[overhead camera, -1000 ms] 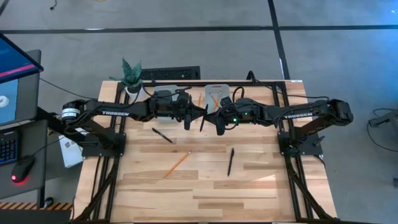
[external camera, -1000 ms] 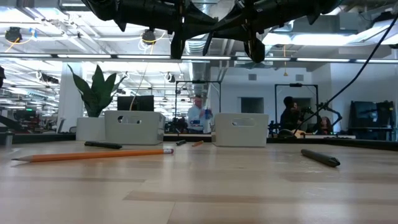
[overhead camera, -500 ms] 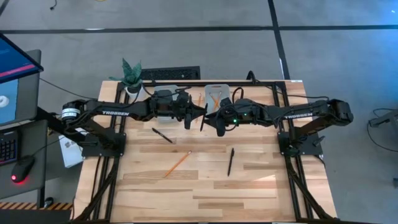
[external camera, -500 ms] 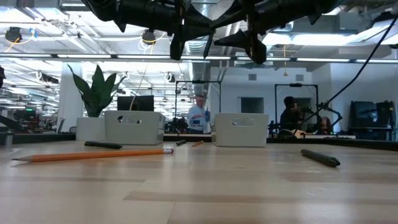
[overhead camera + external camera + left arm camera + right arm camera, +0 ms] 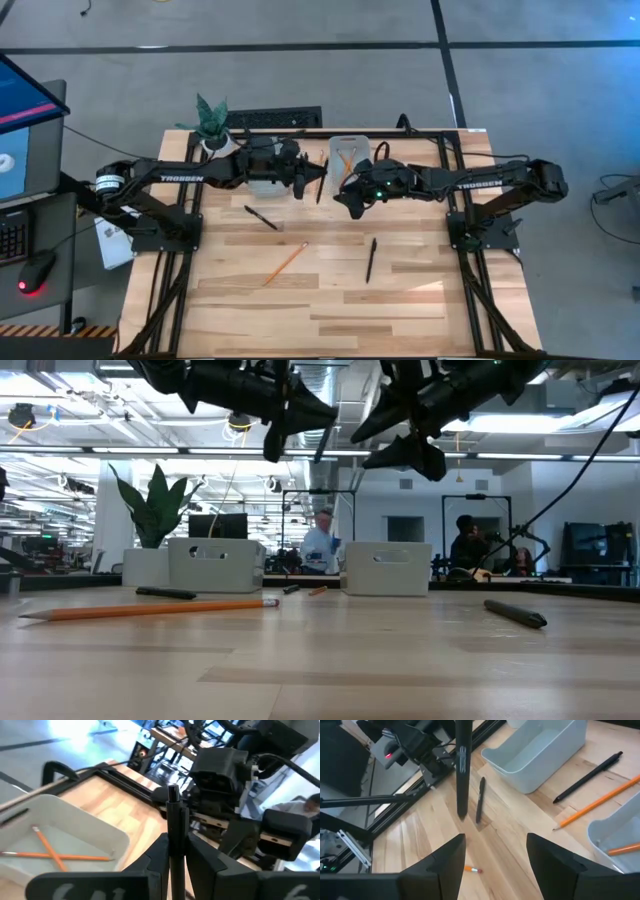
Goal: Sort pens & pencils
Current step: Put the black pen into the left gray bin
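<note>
My left gripper (image 5: 317, 179) hangs high over the table's far middle, shut on a black pen (image 5: 173, 815), which also shows in the right wrist view (image 5: 463, 765). Facing it from the right, my right gripper (image 5: 495, 865) is open with nothing between its fingers, just short of that pen. Two more pens (image 5: 261, 217) (image 5: 371, 259) and one orange pencil (image 5: 286, 262) lie flat on the wood. A white bin (image 5: 95, 832) at the far edge holds two crossed pencils (image 5: 50, 851). A second bin (image 5: 215, 565) stands to its left. My left gripper pinches the pen between its two fingers (image 5: 157, 857), partway along its barrel (image 5: 173, 842). The fingers come about level from the table's left and lie across the pen. The pen stands nearly upright, its upper end (image 5: 173, 793) above the fingers, lifted well clear of the table.
A potted plant (image 5: 210, 118) stands at the far left corner. One more pen (image 5: 590, 776) and a pencil (image 5: 600, 802) lie between the two bins. The near half of the table holds only the loose pens and pencil.
My right gripper has opened, let go of the black pen and tipped downward. The pen stays in my left gripper, which has carried it a little toward the table's far edge.
</note>
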